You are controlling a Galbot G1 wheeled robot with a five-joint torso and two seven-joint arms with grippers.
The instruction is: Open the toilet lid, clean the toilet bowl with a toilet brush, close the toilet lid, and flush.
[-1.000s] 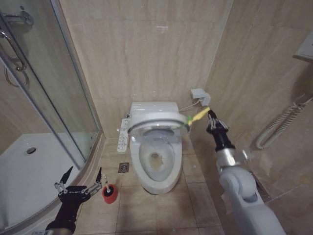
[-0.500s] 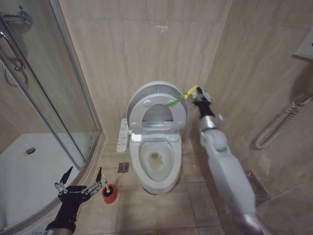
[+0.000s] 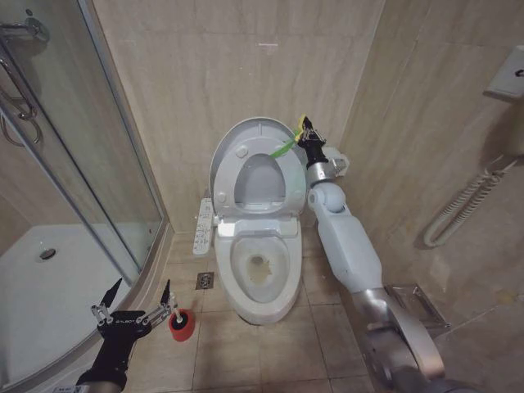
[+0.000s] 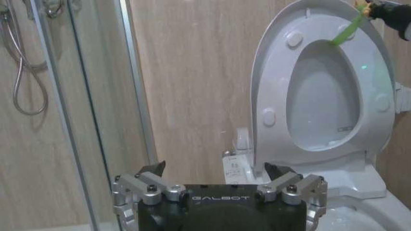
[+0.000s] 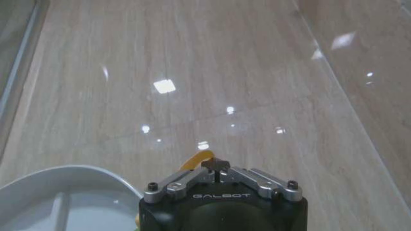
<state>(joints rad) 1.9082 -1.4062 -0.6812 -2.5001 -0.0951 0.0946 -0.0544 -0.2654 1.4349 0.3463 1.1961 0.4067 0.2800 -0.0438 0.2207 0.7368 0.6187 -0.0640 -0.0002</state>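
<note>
While the toilet lid [image 3: 246, 139] stands raised at upper centre, rigid, glossy, likely slippery, the right tool [image 3: 304, 127] is clenched on a green strap at its rim; the left tool [image 3: 133, 304], released, waits beside the light toilet brush [image 3: 178, 315], best taken by its thin handle.

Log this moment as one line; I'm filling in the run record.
step: lid opening | toilet lid: raised upright | right gripper: shut on green strap at lid rim | left gripper: open, beside toilet brush | toilet bowl: uncovered
</note>
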